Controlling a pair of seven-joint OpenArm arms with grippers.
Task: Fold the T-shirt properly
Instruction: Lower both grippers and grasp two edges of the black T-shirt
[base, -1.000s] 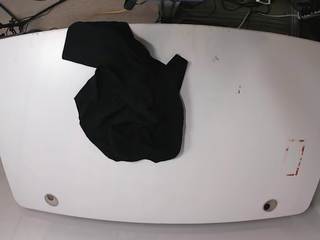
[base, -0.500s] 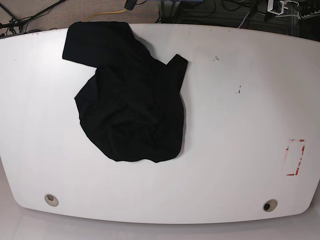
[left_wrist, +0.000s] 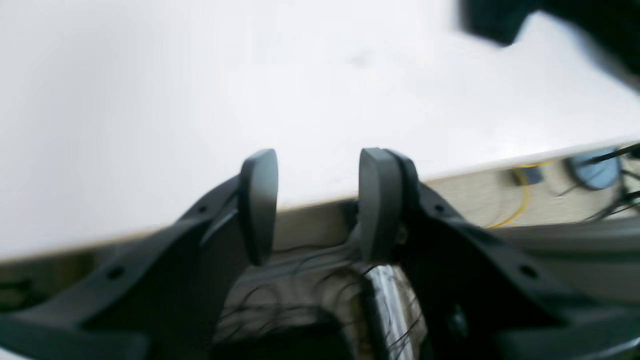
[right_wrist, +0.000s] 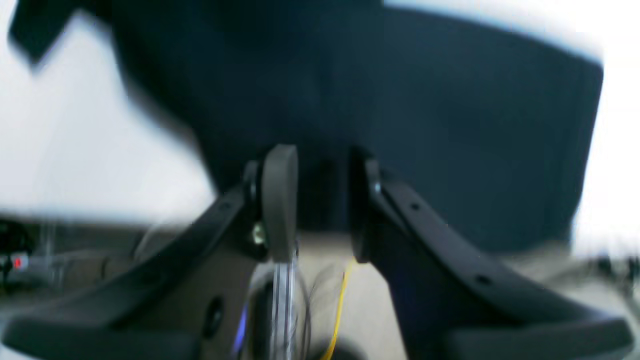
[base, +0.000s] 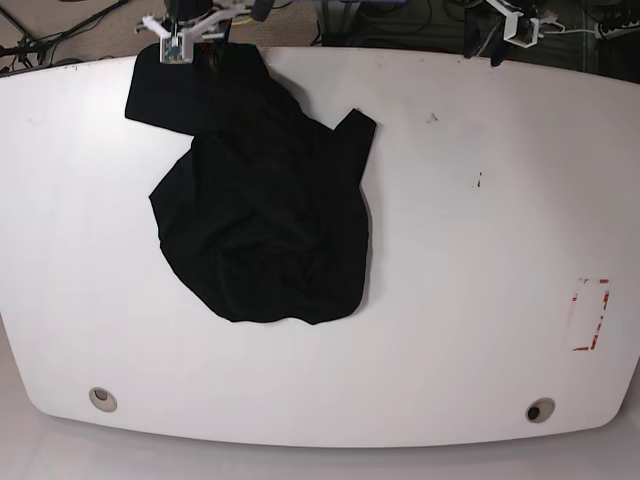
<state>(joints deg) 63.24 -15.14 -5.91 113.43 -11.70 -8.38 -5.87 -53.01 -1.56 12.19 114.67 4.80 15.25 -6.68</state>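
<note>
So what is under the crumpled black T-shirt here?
The T-shirt lies bunched on the white table, which shows bare all around it. Whatever lies beneath the cloth is covered, and no print shows on the shirt.

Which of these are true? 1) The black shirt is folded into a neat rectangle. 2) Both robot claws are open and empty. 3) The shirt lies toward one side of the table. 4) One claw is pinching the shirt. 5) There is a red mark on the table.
1) False: the T-shirt lies crumpled and spread unevenly.
2) True: the left gripper and the right gripper both show a gap with nothing between the fingers.
3) True: it lies toward the base view's left on the white table.
4) False: neither gripper holds cloth.
5) True: a red outline sits near the table's right edge.
</note>
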